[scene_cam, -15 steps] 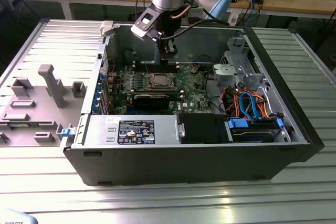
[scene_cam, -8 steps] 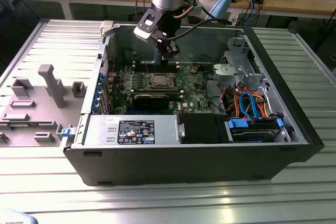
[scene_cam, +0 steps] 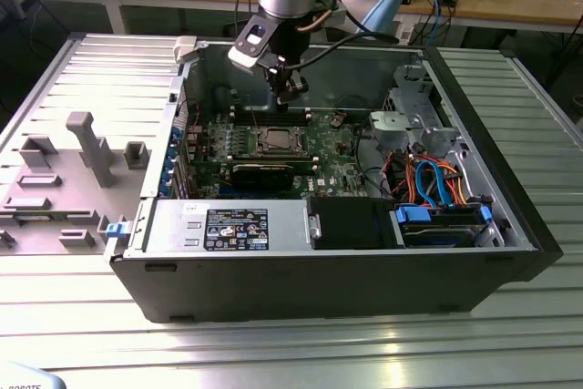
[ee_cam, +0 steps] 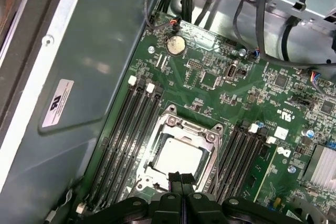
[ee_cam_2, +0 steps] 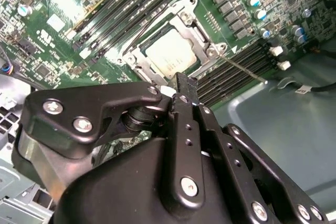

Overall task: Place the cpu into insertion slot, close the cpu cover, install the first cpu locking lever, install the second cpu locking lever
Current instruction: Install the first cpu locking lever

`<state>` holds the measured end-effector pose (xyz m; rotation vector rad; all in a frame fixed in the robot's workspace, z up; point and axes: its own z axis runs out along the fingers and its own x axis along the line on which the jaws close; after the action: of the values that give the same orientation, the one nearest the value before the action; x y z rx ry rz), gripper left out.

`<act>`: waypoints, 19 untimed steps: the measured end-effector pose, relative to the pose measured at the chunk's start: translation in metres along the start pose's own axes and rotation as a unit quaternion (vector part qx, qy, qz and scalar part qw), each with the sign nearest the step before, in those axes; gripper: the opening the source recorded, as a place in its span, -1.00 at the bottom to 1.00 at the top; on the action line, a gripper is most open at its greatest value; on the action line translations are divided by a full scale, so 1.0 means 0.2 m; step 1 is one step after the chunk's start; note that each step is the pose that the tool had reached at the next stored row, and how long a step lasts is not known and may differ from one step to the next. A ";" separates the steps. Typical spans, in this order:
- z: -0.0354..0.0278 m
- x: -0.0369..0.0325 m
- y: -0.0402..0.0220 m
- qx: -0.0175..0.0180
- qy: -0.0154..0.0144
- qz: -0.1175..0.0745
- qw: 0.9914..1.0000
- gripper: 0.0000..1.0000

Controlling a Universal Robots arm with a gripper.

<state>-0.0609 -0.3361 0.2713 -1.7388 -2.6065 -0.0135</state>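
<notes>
The cpu (ee_cam: pixel 176 158) (ee_cam_2: pixel 170 56) lies flat in the insertion slot (scene_cam: pixel 273 140), its silver top showing. The cpu cover (ee_cam: pixel 184 128) (ee_cam_2: pixel 202 38) lies down around it as a silver frame. A thin metal lever rod (ee_cam_2: pixel 244 70) sticks out from one socket corner over the memory slots. My gripper (scene_cam: pixel 290 88) (ee_cam: pixel 181 179) (ee_cam_2: pixel 186 83) hangs above the far side of the socket. Its two black fingers are pressed together with nothing between them.
Long black memory slots (ee_cam: pixel 126 140) (ee_cam: pixel 241 150) flank the socket on both sides. The grey case wall (ee_cam: pixel 79 77) stands close by. A black expansion card (scene_cam: pixel 264 173), a drive cage with orange and blue cables (scene_cam: pixel 428 179) and the power supply (scene_cam: pixel 228 225) fill the case.
</notes>
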 end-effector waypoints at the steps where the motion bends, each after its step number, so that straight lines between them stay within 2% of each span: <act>1: 0.000 0.000 0.000 0.000 0.000 -0.003 1.000 -0.79; 4: -0.001 0.000 -0.001 0.001 0.000 -0.035 0.999 -0.79; 5: -0.001 0.000 -0.001 0.001 0.000 -0.048 0.999 -0.79; 6: 0.000 0.000 0.000 0.001 0.000 -0.053 0.999 -0.79; 19: 0.000 0.000 0.000 0.001 0.000 -0.054 0.999 -0.79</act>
<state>-0.0609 -0.3362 0.2713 -1.5962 -2.6956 -0.0125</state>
